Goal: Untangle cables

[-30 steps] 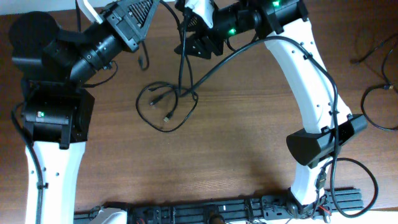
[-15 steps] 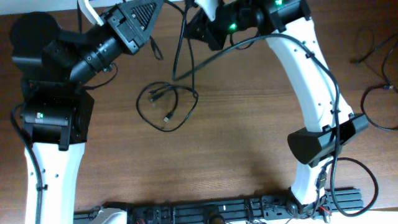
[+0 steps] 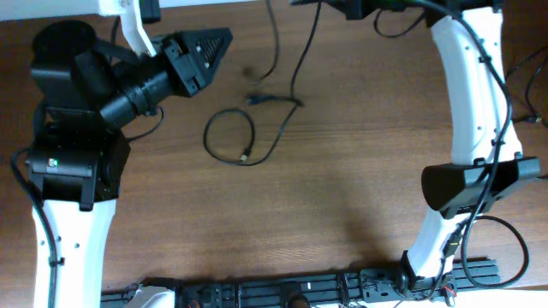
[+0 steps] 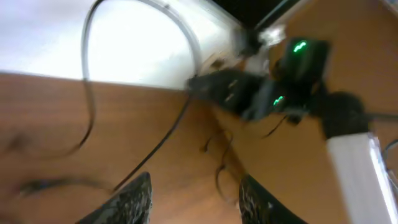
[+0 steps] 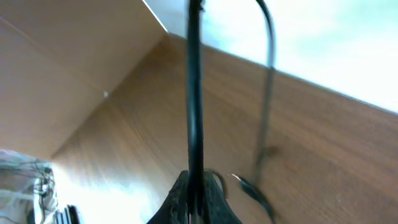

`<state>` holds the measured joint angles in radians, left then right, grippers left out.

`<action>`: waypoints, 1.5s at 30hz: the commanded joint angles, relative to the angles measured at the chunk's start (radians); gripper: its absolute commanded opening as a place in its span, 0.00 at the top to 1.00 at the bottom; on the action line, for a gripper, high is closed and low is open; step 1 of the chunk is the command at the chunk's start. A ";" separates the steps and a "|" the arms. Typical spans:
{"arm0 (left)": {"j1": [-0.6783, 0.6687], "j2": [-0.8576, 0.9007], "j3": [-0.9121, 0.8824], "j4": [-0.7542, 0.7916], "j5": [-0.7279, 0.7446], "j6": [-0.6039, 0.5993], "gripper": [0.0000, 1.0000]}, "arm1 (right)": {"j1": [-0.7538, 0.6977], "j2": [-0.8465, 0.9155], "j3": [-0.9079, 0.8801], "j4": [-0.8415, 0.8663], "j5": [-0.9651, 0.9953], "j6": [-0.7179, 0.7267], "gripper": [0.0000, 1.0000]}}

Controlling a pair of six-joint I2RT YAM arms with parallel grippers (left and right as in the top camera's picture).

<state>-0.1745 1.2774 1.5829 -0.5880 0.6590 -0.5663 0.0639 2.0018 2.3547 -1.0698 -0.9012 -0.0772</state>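
L claw [image 4: 194, 182] part open, fingers apart, nothing in it, up off brown wooden surface [image 3: 342, 188]. R claw [image 5: 194, 188] pinched shut on one strand of thin black flexible cables [image 5: 194, 93]; the strand runs straight up from its tips. Rest of cables lie in a loose loop on surface, centre-left, w/ two strands going up toward the far edge.

Thin black cables [image 3: 257, 100] lie loosely looped, one strand rising upward.
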 commanded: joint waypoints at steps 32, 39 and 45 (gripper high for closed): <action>-0.159 0.356 0.003 -0.514 0.492 1.511 0.35 | -0.005 -0.109 0.311 0.679 -0.117 0.846 0.96; -0.161 0.357 0.003 -0.480 0.500 1.511 0.27 | -0.005 -0.109 0.311 0.679 -0.127 0.863 0.96; -0.164 0.357 0.003 -0.468 0.509 1.510 0.29 | -0.005 -0.109 0.311 0.678 -0.128 0.872 0.96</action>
<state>-0.3374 1.6276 1.5829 -1.0679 1.1378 0.9245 0.0540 1.8935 2.6610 -0.3962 -1.0199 0.7837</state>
